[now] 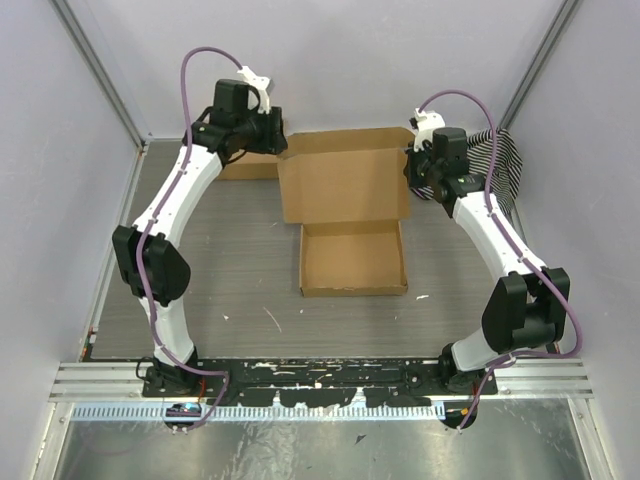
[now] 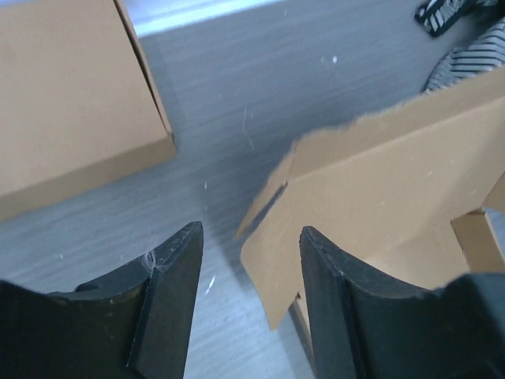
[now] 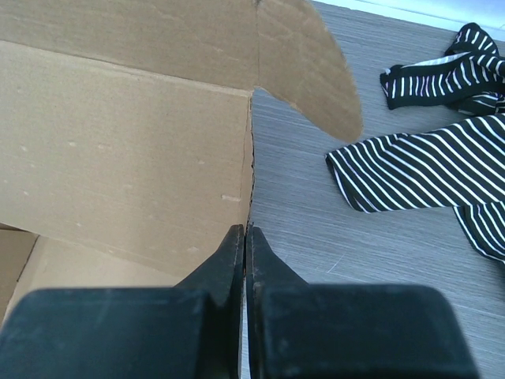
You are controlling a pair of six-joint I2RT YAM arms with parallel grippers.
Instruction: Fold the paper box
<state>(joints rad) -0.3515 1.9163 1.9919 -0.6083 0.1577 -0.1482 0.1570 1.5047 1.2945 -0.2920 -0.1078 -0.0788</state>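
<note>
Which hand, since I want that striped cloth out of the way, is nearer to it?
Right. The right hand is at the right edge of the paper box, the striped cloth just beyond. The left hand is at its far-left corner, across the box from the cloth.

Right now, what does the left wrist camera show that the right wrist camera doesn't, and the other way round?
Left wrist only: the left gripper, jaws open around a loose corner flap, and the smaller cardboard box lying apart from it. Right wrist only: the right gripper, shut at the lid panel's edge, and a rounded side flap. Both: the paper box, the striped cloth and the grey table.
</note>
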